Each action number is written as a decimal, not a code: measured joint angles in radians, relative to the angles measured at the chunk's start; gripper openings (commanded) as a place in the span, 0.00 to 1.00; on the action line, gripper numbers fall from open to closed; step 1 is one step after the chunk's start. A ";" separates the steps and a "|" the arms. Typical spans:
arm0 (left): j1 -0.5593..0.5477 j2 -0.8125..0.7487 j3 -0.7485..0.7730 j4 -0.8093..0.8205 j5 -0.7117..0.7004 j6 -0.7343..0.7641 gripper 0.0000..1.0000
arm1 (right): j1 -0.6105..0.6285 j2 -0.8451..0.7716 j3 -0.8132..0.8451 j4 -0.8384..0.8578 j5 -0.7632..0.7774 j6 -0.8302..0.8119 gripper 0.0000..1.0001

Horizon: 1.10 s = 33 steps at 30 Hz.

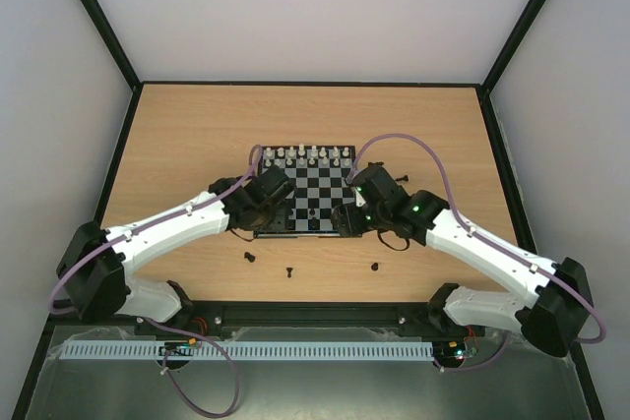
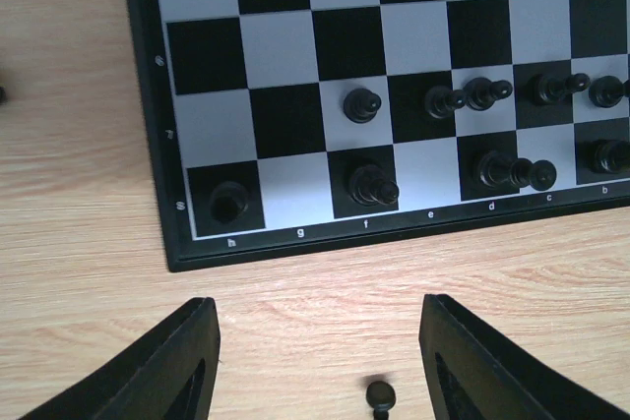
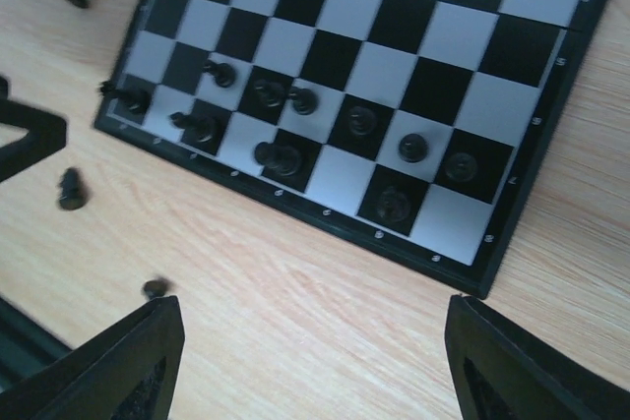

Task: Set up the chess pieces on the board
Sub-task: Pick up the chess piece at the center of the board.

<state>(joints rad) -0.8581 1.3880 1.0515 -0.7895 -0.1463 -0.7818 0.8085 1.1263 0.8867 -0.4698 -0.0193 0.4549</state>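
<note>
From above, the board (image 1: pixel 317 187) is partly covered and neither jaw gap shows; the left wrist view shows the left gripper (image 2: pixel 320 361) spread, a loose black piece (image 2: pixel 380 396) lying between its fingers, probably light, rigid and slippery, best pinched mid-stem; the right wrist view shows the right gripper (image 3: pixel 315 366) spread and empty, with black pieces (image 3: pixel 281 157) standing ahead.

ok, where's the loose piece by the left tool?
Left wrist view: black piece on the table between the left tool's fingers, off the board's near edge below file f.
</note>
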 measured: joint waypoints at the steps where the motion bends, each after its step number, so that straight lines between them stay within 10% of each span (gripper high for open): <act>1: 0.000 -0.007 -0.033 0.035 0.008 -0.004 0.62 | -0.002 0.011 0.000 -0.003 0.016 0.006 0.75; 8: 0.000 -0.050 -0.163 0.222 0.049 0.012 0.74 | -0.017 0.101 -0.001 -0.047 0.108 0.093 0.80; 12: 0.000 -0.109 -0.214 0.307 0.058 0.034 0.99 | -0.017 0.127 -0.014 -0.085 0.156 0.164 0.80; 33: 0.013 -0.198 -0.240 0.424 0.076 0.100 0.99 | -0.017 0.138 -0.228 -0.098 0.166 0.388 0.52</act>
<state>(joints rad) -0.8455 1.1900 0.8116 -0.3653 -0.0708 -0.6823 0.7918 1.2644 0.6586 -0.5678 0.1467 0.8429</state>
